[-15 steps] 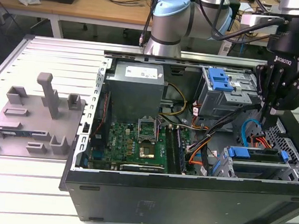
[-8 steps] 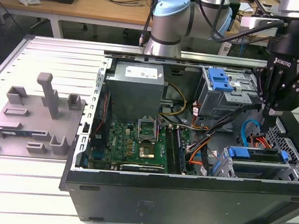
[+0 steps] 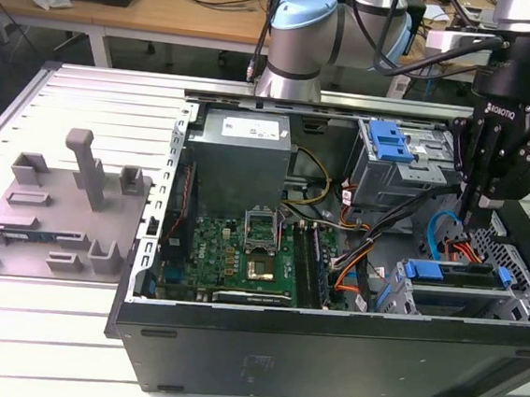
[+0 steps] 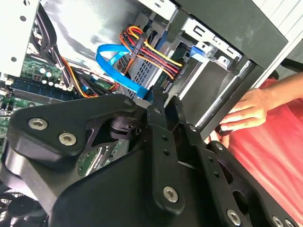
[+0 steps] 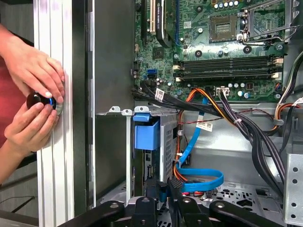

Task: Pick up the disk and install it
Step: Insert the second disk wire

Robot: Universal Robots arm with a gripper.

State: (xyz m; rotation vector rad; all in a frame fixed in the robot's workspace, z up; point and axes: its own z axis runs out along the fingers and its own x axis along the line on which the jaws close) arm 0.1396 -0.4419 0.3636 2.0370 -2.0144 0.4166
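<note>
1. The gripper [image 3: 471, 216] hangs point-down inside the open computer case [image 3: 326, 340]. It is at the exterior view's right, above the lower drive cage [image 3: 518, 303] and among the loose cables.
2. Its two fingers [image 4: 156, 111] are drawn almost together, with a thin slit between them. A bit of blue shows through the slit in the first wrist view. I take it for the blue data cable [image 5: 201, 182] lying behind, not something clamped.
3. The disk [image 3: 455, 273] seems to lie in that lower cage, just under the fingertips and apart from them. Its blue carrier rails run along the cage top. The silver body and label are hidden, so I cannot be sure how far in it sits.
4. In the first wrist view a blue handle piece [image 5: 147, 133] stands at the cage's edge, near the case wall.
5. Handling, as a judgement:
   - The drive is probably stiff, dense for its size and sensitive to knocks.
   - Its bare metal faces would be slippery.
   - The plastic rails and handle flex a little and give the pads a better bite, so the handle or the rail edges are the place to hold.
   - It needs to be kept square to the cage slot and clear of the cable bundle [image 3: 357, 264].
6. A person's hands [image 5: 33, 94] rest on a black knob [image 5: 38, 100] outside the case.
</note>
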